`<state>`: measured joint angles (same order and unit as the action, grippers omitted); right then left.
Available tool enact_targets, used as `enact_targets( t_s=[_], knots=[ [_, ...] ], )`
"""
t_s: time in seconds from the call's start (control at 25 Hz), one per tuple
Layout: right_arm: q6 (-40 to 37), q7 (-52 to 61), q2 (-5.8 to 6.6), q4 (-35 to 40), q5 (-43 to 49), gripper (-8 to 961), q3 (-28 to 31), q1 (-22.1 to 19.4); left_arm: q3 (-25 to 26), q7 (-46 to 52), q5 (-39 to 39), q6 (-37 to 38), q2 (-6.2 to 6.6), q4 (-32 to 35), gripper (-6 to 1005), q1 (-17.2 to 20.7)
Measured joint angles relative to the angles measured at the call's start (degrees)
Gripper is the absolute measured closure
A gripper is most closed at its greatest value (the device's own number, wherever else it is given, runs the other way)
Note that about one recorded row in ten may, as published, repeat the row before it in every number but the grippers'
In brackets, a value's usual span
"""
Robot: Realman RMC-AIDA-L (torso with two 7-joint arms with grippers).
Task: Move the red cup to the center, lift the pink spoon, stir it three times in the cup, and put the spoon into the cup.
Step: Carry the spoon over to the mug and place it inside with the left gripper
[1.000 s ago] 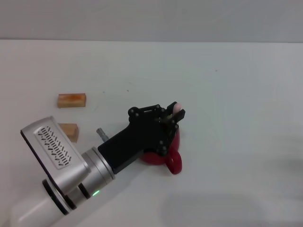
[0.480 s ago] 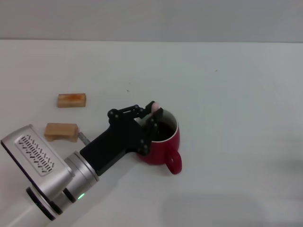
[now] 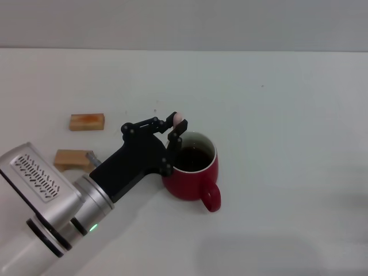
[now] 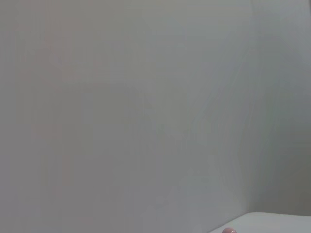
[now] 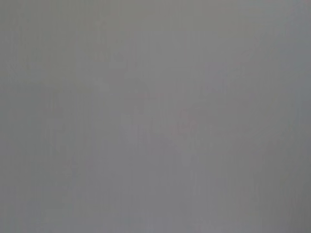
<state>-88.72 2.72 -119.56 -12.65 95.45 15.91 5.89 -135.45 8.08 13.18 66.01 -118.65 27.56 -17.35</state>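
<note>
The red cup [image 3: 195, 179] stands on the white table near the middle in the head view, handle toward me, dark liquid inside. My left gripper [image 3: 175, 132] is over the cup's left rim, shut on the pink spoon [image 3: 177, 118]. Only the spoon's pale pink handle tip shows above the fingers; the rest is hidden by the gripper. The pink tip also shows at the edge of the left wrist view [image 4: 228, 231]. My right gripper is out of view.
Two small tan wooden blocks lie on the left of the table, one farther back [image 3: 87, 122] and one [image 3: 70, 158] partly behind my left arm. The right wrist view shows only plain grey.
My left gripper has moved left with the spoon, from over the cup's right side to its left rim. The cup's opening and dark liquid are now uncovered.
</note>
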Motion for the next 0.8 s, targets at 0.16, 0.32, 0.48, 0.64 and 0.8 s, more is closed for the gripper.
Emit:
enact_targets(
  t_s=[0.16,0.32,0.48,0.64,0.8],
  knots=[
    [0.0,0.0,0.03,0.14,0.0,215,0.0,0.0,0.07,0.0,0.0,-0.52,-0.05,-0.05,860,-0.95],
    [0.01,0.0,0.03,0.23,0.0,215,0.0,0.0,-0.3,0.0,-0.01,-0.92,-0.26,-0.05,859,-1.96],
    [0.02,0.0,0.03,0.27,0.0,216,0.0,0.0,-0.75,0.09,-0.25,-1.15,-0.41,-0.05,859,-3.36],
    [0.04,0.0,0.03,0.21,0.0,216,0.0,0.0,-1.91,0.48,-0.18,-1.19,-0.43,0.09,859,-4.29],
    [0.04,0.0,0.03,0.15,0.0,216,0.0,0.0,-3.27,0.62,-0.15,-1.22,-0.44,0.59,859,-4.46]
  ],
)
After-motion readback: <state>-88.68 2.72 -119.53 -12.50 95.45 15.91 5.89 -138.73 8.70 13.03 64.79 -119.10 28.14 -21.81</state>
